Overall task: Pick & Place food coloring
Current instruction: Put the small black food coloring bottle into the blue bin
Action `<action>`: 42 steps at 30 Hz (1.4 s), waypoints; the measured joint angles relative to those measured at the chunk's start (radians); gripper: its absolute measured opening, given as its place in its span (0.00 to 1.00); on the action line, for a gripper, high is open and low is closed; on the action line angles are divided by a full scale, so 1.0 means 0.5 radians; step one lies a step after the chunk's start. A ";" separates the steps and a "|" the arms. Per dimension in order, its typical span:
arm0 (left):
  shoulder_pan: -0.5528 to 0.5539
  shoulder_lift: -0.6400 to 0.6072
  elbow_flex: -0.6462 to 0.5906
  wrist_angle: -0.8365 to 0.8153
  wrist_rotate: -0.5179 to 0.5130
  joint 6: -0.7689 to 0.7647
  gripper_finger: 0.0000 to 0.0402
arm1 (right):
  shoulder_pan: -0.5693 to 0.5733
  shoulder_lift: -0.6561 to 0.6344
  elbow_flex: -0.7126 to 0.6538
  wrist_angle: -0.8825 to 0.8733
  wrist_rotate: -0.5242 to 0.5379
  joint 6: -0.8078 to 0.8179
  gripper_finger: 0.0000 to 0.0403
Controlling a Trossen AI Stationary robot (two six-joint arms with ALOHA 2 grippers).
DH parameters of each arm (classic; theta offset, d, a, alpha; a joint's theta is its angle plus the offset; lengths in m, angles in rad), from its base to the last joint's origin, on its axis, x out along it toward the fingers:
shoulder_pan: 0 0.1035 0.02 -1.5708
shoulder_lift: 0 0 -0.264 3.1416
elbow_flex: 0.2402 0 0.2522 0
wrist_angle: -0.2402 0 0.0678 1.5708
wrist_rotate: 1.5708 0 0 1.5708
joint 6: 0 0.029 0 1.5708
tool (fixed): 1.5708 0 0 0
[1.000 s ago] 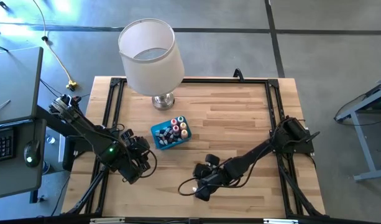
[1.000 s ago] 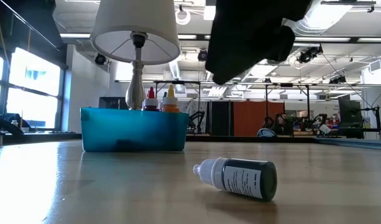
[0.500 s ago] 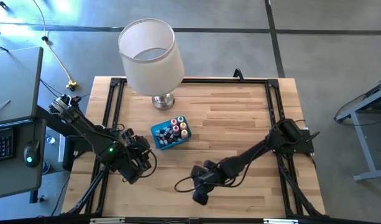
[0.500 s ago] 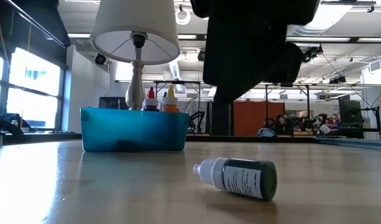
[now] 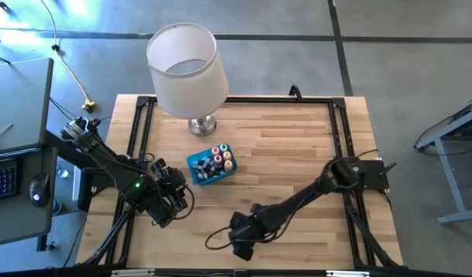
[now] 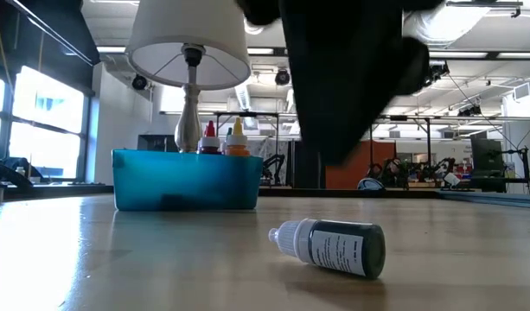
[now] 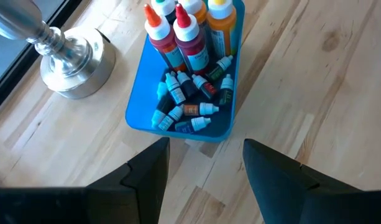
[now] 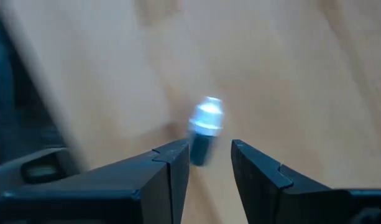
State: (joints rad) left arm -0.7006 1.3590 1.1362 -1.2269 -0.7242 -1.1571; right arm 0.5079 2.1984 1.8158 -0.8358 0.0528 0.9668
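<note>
Hovering my right gripper (image 8: 210,163), fingers spread, over the small dark white-capped dropper bottle (image 6: 331,247) lying near the blue plastic tray (image 6: 185,180), ready to straddle it. Left gripper (image 7: 206,171) waits spread beside the tray.

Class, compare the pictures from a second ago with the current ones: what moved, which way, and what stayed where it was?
The right gripper has moved a little toward the table's front edge and slightly down, and now hangs, jaws open, over the lying dark bottle. Nothing was gripped or released. The bottle, blue tray, lamp and left gripper stayed put.
</note>
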 joint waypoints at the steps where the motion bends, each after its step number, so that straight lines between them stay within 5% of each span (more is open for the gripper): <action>1: 0.000 0.000 0.000 0.000 -0.001 0.000 0.50 | 0.000 0.045 0.049 -0.081 0.001 0.000 0.28; 6: 0.000 0.000 0.000 0.001 -0.001 0.000 0.50 | -0.020 0.116 0.185 -0.221 0.010 0.004 0.28; 20: 0.000 0.000 0.000 0.000 0.000 0.000 0.50 | -0.025 0.126 -0.024 0.140 -0.035 -0.013 0.28; 42: 0.000 0.001 0.000 -0.002 0.002 -0.001 0.50 | -0.007 0.238 -0.019 0.150 -0.073 -0.219 0.25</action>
State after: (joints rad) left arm -0.7006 1.3594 1.1362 -1.2278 -0.7231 -1.1574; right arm 0.5045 2.3175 1.8065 -0.7609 0.0163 0.8572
